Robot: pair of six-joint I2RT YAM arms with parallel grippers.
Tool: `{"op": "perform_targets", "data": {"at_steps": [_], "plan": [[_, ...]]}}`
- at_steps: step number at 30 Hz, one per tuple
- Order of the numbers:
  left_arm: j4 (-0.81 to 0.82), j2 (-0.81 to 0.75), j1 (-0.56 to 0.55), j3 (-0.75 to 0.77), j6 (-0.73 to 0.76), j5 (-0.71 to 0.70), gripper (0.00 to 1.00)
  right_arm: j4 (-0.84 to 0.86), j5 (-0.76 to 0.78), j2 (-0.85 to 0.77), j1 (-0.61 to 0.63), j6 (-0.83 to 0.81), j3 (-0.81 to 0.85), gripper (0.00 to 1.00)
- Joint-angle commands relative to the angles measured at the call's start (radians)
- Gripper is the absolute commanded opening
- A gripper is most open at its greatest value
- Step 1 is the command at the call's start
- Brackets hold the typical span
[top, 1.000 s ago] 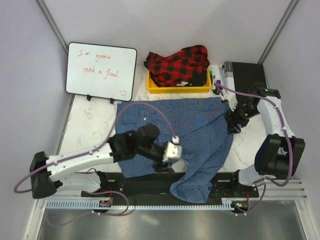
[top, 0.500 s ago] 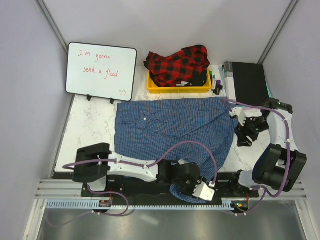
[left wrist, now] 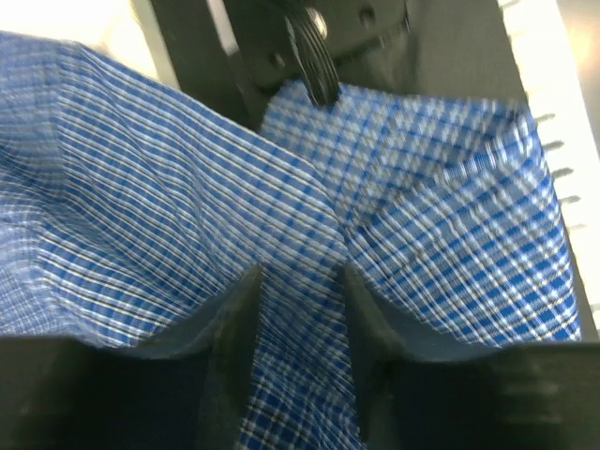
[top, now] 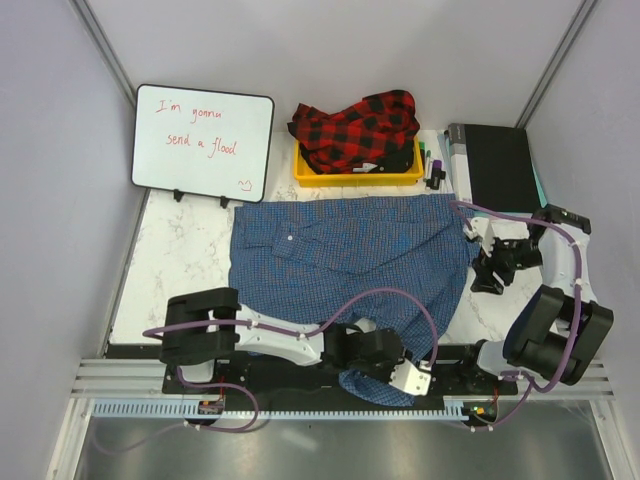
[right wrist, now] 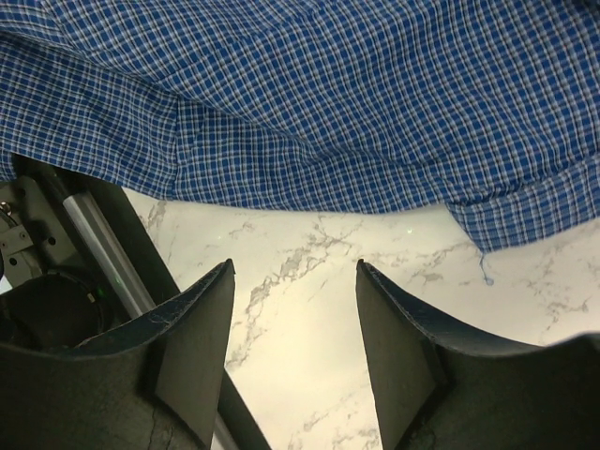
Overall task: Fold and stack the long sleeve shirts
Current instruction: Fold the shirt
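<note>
**Blue shirt spread out, plaid one waiting in the bin**

My left end effector (left wrist: 298,281) is down at the bottom middle of the overhead view. It's on the bit of the blue checked shirt (top: 350,250) that spills over the counter's (top: 180,260) near edge. A ridge of that cloth sits between my fingers (left wrist: 225,375), which are partway apart. Honestly can't tell if they're actually biting it.

My right end effector (right wrist: 295,272) is over at the right, spread wide above bare marble just beside the shirt's hem, nothing in it.

The rest of the blue shirt lies flat mid-counter. The red-and-black plaid shirt (top: 360,125) is bunched in the yellow bin (top: 355,180) up top, next to a whiteboard (top: 203,142).
</note>
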Motion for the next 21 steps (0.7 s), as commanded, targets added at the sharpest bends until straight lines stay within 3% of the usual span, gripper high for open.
{"op": "perform_targets", "data": {"at_steps": [1,4,7,13,21], "plan": [[0.049,-0.019,-0.003,-0.046,0.037,-0.009,0.32,-0.118,-0.139,-0.034,-0.003,-0.109,-0.033,0.63],[0.08,-0.062,0.006,-0.054,0.022,0.003,0.12,-0.119,-0.168,-0.078,-0.003,-0.207,-0.086,0.65],[0.106,-0.108,0.028,-0.027,-0.006,0.061,0.03,-0.116,-0.222,-0.106,-0.003,-0.28,-0.13,0.66],[0.138,-0.153,0.084,0.021,-0.096,0.193,0.02,-0.118,-0.292,-0.051,-0.003,-0.244,-0.079,0.66],[0.149,-0.121,0.293,0.105,-0.284,0.337,0.02,-0.118,-0.318,-0.161,0.02,-0.332,-0.165,0.63]]}}
